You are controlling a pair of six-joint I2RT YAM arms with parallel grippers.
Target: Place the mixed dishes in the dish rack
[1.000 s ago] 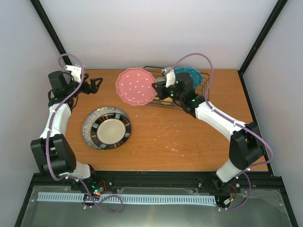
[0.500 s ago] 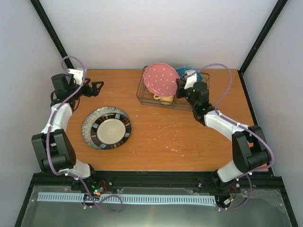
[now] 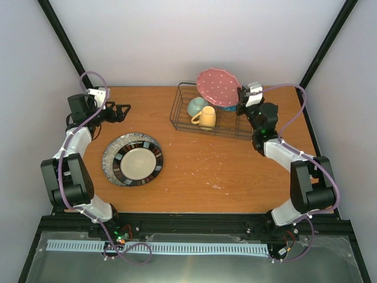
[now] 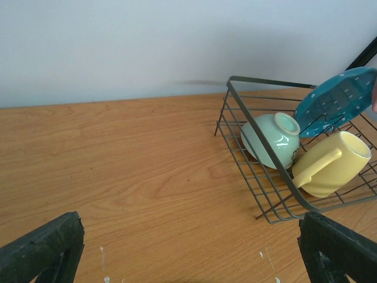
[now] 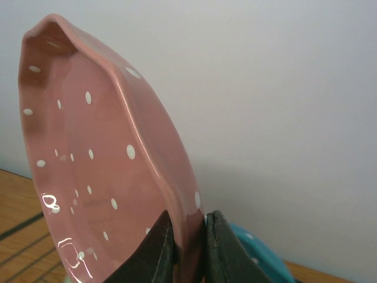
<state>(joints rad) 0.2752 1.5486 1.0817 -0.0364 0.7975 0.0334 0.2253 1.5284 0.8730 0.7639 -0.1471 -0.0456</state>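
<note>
Dish rack (image 3: 177, 109): black wire basket at about 1 o'clock on the table (image 3: 224, 171), close to the far edge.
Pink white-dotted plate (image 3: 218, 87): up in the air over the rack's 12-to-1 o'clock side, tipped steeply, its dotted face turned up and towards 9 o'clock. I cannot tell whether its lower edge touches the wires.
Right hand (image 3: 241, 97): closed on the pink plate's rim at the plate's 3 o'clock edge; from the wrist view the two dark fingers pinch the rim between them.
Teal white-dotted plate (image 4: 336, 100): inside the rack, leaning at a slant on the far side, mostly hidden under the pink plate from above.
Pale green bowl (image 3: 196, 106): inside the rack at its 9 o'clock end, upside down so its foot faces up.
Yellow mug (image 3: 206, 118): inside the rack, standing upside down just beside the bowl at the bowl's 5 o'clock, handle pointing towards 9 o'clock.
Grey speckled plate (image 3: 111, 154): flat on the table at about 8 o'clock, well apart from the rack.
Dark-rimmed cream plate (image 3: 139, 162): lying flat on top of the grey plate, roughly centred.
Left hand (image 3: 122, 111): wide open and holding nothing, at about 10 o'clock above the table, fingers pointing towards the rack.
</note>
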